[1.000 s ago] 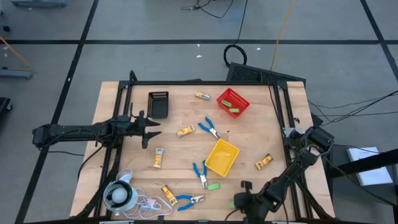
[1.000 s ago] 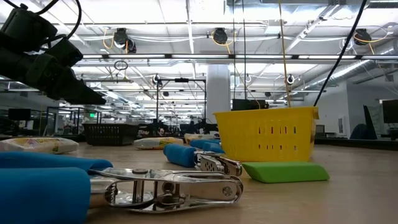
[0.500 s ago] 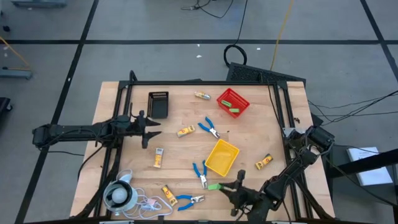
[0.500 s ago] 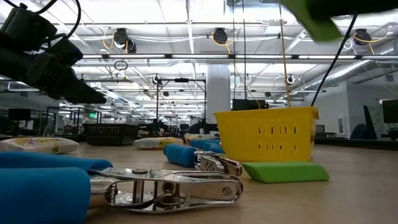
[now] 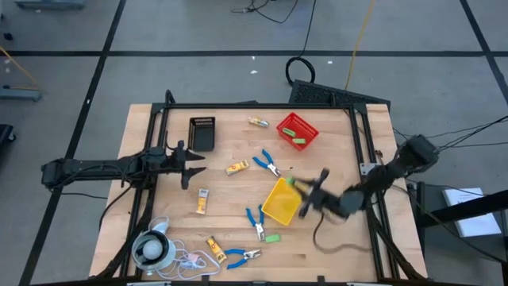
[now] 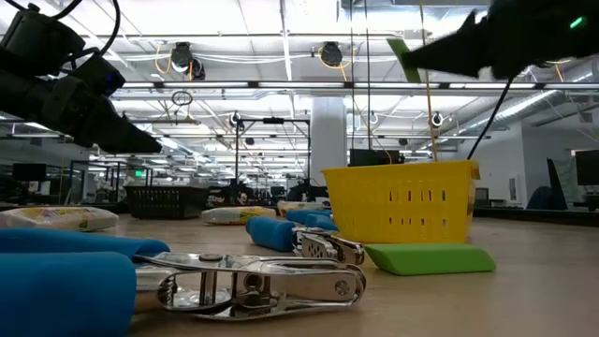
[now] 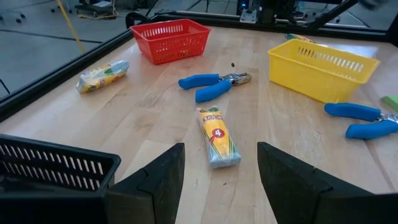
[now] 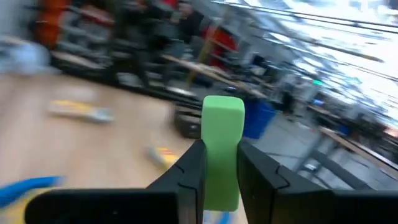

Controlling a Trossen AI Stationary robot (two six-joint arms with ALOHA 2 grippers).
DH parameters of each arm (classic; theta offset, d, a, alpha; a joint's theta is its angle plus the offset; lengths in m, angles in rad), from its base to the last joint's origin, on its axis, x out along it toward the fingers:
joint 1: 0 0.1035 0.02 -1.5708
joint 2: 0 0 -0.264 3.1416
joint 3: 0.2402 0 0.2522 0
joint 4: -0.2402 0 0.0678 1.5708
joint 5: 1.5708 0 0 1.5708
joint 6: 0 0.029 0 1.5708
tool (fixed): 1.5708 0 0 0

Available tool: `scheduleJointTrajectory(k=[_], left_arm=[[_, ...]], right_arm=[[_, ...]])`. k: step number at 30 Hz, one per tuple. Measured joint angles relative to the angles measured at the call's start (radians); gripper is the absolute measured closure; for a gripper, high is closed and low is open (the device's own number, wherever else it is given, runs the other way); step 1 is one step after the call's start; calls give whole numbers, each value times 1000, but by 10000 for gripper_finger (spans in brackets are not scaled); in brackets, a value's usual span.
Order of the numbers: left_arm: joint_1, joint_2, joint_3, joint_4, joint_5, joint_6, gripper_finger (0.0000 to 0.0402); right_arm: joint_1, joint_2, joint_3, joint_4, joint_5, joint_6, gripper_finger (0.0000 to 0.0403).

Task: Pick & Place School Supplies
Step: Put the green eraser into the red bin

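Observation:
My right gripper (image 5: 300,189) hangs in the air over the far right side of the yellow bin (image 5: 278,205), shut on a bright green block (image 8: 222,146); the low view shows that block (image 6: 404,58) high above the bin (image 6: 398,201). A second green block (image 5: 272,237) lies flat on the table near the bin. Blue-handled pliers (image 5: 268,164) and yellow packets (image 5: 236,168) lie scattered on the wood. My left gripper (image 5: 190,165) waits open at the table's left, above the surface, with a yellow packet (image 7: 219,137) ahead of its fingers. My right gripper pinches the green block between its two fingers (image 8: 189,168), which lie on its two broad sides (image 8: 222,180). The block's rounded end (image 8: 222,106) sticks out beyond the fingertips. It is lifted clear of the table and the bin.
A red bin (image 5: 297,130) with two green blocks inside stands at the far side and a black bin (image 5: 202,133) at the far left. A white round object with a cord (image 5: 151,250) lies at the near left corner. More pliers (image 5: 255,222) and packets (image 5: 215,247) lie near.
My right gripper has swung from the table's near edge toward the far edge and now hangs over the yellow bin, carrying the green block with it. The arm now covers the packet right of the bin. Nothing on the table has shifted.

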Motion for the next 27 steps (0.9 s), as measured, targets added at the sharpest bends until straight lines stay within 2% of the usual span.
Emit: scheduleJointTrajectory(k=[2, 5, 12, 20, 24, 27], left_arm=[[0, 0, 0, 1, 0, -2, 197], [0, 0, 0, 0, -9, -5, 197], [0, 0, 0, 0, -25, -5, 197], [0, 0, 0, 0, -26, -4, 197], [0, 0, 0, -1, -26, -4, 197], [0, 0, 0, -1, -26, -4, 197]], right_arm=[[-64, -72, -75, 21, -19, -8, 347], [-176, -178, -155, -41, -80, 62, 347], [-468, -359, -195, -419, -314, 280, 347], [-787, -376, -146, -583, -623, 349, 347], [-922, -374, -73, -770, -771, 409, 347], [-983, -357, -23, -870, -834, 427, 347]])
